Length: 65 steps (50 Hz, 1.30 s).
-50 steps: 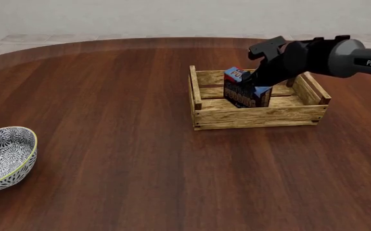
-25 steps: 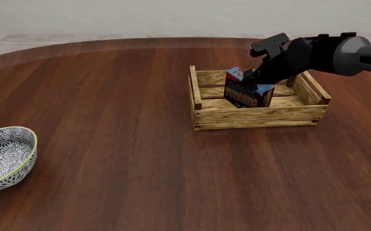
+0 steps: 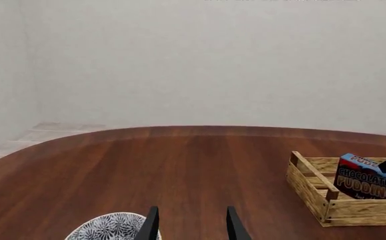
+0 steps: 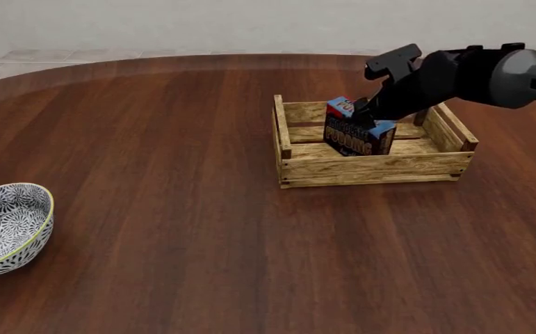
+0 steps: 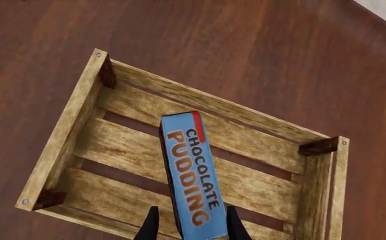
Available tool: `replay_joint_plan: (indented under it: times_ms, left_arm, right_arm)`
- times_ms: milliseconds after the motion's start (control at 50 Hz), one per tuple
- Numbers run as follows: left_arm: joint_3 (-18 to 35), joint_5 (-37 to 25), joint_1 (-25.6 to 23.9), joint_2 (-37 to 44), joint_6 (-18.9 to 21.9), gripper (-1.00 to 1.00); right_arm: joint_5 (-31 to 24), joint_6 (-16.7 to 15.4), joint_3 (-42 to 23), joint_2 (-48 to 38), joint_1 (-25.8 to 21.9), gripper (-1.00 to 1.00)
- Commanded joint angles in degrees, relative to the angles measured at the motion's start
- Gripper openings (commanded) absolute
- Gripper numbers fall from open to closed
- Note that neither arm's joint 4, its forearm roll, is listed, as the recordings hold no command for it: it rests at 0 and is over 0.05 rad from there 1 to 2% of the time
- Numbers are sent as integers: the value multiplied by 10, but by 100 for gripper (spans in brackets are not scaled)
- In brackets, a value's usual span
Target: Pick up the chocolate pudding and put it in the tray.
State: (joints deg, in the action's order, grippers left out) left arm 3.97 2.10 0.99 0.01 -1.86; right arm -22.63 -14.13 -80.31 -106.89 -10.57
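Table [image 4: 175, 229], brown wood, round-edged; tray [image 4: 372, 169], slatted crate, below the right gripper [image 5: 189, 225]; chocolate pudding [image 5: 191, 180], upright inside tray, flanked by both right fingertips, grasp uncertain; left gripper [image 3: 190, 225], fingers spread, holding nothing, bowl [image 3: 112, 227] just beside

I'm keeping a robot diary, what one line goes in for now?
chocolate pudding: inside tray | right fingers: straddling it | left fingers: open near bowl
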Motion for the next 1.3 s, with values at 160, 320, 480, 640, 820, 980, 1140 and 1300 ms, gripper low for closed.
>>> replay_joint_plan:
  times_ms: [160,320,480,640,820,980,1140,1300]
  left_arm:
    - [25,-21,0,0,-1,100]
    - [51,-45,-1,0,-1,100]
    - [40,-34,-2,0,-2,100]
    - [38,-31,-3,0,-2,100]
    - [53,-45,-4,0,-2,100]
    - [56,-49,-5,0,-1,100]
    - [57,-51,-6,0,0,100]
    - [33,-27,-7,0,0,100]
  right_arm:
    - [2,-2,14,14,-1,100]
    - [3,0,22,25,-2,100]
    - [8,2,34,34,-1,100]
    - [15,6,45,40,0,100]
    - [22,10,57,47,0,100]
    - [30,16,70,53,-3,100]
    - [37,22,81,58,-8,100]
    - [45,28,94,63,-13,100]
